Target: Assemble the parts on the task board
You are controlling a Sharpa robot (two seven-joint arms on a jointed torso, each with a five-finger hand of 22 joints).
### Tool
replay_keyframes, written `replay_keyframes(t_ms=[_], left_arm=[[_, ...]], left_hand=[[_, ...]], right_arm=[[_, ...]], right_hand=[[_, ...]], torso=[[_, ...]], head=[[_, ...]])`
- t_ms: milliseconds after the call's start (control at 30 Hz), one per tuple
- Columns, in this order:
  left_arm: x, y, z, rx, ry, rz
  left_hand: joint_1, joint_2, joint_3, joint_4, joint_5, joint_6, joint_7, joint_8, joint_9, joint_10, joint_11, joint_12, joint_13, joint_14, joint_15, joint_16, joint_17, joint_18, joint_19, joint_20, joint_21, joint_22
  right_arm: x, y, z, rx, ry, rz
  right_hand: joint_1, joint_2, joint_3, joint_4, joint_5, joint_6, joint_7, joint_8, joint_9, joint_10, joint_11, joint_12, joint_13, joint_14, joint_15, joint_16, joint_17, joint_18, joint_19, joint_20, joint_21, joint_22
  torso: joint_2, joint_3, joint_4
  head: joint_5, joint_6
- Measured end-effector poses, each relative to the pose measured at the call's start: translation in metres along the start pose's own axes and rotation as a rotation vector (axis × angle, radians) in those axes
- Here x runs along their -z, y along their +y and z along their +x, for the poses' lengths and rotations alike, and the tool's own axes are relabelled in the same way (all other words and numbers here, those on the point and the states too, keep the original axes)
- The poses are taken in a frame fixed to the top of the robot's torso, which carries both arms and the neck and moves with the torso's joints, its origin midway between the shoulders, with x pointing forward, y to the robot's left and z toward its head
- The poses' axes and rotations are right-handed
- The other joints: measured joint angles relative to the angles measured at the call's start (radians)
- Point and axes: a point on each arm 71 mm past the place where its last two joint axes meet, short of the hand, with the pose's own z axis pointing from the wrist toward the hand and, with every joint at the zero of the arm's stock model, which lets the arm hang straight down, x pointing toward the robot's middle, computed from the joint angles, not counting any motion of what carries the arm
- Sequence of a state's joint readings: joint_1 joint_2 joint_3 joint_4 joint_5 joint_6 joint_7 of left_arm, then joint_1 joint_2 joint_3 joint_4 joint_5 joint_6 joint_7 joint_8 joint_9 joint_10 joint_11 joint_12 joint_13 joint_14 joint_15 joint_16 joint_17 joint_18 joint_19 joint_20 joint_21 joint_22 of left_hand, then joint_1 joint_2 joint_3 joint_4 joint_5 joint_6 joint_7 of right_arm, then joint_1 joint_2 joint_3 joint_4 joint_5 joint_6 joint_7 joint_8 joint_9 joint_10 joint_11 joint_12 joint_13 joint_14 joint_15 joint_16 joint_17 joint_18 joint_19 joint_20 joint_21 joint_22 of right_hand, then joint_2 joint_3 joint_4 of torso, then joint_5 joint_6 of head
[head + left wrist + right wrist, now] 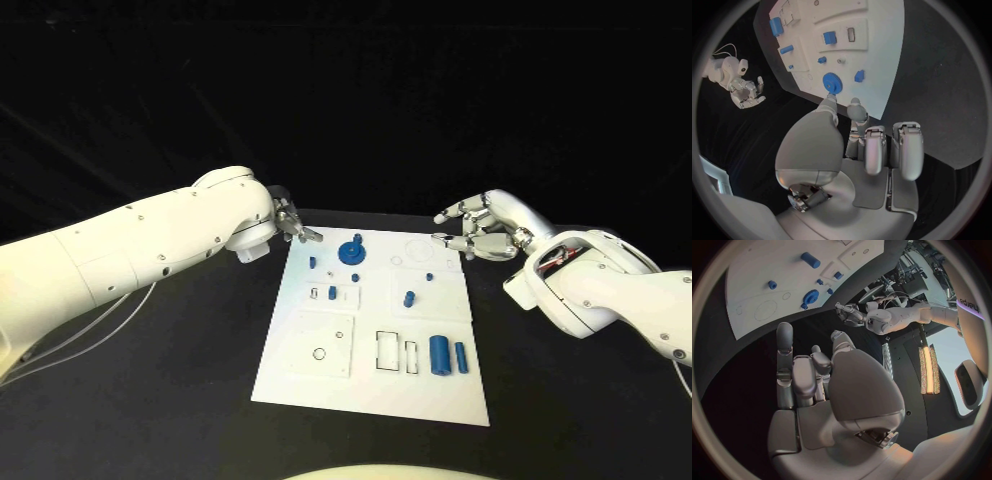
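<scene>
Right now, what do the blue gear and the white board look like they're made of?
The blue gear looks like matte plastic: a flat, even blue with moulded teeth and no metallic shine. The task board looks like white plastic or painted sheet, smooth and low-gloss, with thin outlines marked on it. I can't tell which.

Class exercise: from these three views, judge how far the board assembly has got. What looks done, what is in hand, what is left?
Done: hard to tell; a blue gear already sits near the far end of the task board, seated or not. In hand: nothing; the left hand and right hand hover empty at the far corners. Left: two blue cylinders lie loose at the near end, and several small blue pieces mid-board.
</scene>
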State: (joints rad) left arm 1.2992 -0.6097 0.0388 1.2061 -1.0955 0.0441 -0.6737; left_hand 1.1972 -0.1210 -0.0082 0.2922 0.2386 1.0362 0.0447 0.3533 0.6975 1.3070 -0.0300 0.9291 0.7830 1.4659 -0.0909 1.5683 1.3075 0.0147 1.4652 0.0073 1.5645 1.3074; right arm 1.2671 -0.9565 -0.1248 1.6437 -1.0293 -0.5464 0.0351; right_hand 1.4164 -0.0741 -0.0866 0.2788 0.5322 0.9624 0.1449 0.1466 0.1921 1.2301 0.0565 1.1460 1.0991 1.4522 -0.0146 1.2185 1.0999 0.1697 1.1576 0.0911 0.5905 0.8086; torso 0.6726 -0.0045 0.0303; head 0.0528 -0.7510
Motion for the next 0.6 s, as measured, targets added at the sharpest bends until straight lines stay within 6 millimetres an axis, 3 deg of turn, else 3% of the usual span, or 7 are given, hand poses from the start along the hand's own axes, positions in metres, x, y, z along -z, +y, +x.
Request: replay_keyframes(t_ms=[367, 600], left_arm=[[-0.016, -0.002, 0.005, -0.03, 0.023, -0.029], [-0.023, -0.001, 0.014, -0.046, 0.042, -0.039]], left_hand=[[0.0, 0.0, -0.009, 0.0, 0.0, 0.003, 0.0, -0.006, -0.006, 0.0, 0.0, 0.0, -0.005, 0.0, 0.0, 0.0, 0.0, 0.0, 0.004, 0.003, 0.0, 0.0], [-0.015, 0.015, -0.026, 0.001, -0.016, 0.007, 0.0, -0.015, -0.015, 0.0, 0.0, 0.0, -0.008, 0.0, 0.0, 0.0, 0.0, 0.0, 0.004, 0.004, 0.0, 0.0]], right_arm=[[0.0, 0.002, 0.001, -0.002, 0.003, -0.003], [0.0, 0.002, 0.002, -0.003, 0.004, -0.005]], right_hand=[[0.0, 0.0, 0.0, 0.0, 0.0, 0.0, 0.0, 0.0, 0.0, 0.0, 0.0, 0.0, 0.0, 0.0, 0.0, 0.0, 0.0, 0.0, 0.0, 0.0, 0.0, 0.0], [0.0, 0.0, 0.0, 0.0, 0.004, 0.0, 0.0, 0.0, 0.0, 0.0, 0.0, 0.0, 0.0, 0.0, 0.0, 0.0, 0.0, 0.0, 0.0, 0.0, 0.0, 0.0]], torso=[[0.003, -0.0013, -0.0004], [0.003, -0.0013, -0.0006]], head=[[0.002, -0.002], [0.003, -0.005]])
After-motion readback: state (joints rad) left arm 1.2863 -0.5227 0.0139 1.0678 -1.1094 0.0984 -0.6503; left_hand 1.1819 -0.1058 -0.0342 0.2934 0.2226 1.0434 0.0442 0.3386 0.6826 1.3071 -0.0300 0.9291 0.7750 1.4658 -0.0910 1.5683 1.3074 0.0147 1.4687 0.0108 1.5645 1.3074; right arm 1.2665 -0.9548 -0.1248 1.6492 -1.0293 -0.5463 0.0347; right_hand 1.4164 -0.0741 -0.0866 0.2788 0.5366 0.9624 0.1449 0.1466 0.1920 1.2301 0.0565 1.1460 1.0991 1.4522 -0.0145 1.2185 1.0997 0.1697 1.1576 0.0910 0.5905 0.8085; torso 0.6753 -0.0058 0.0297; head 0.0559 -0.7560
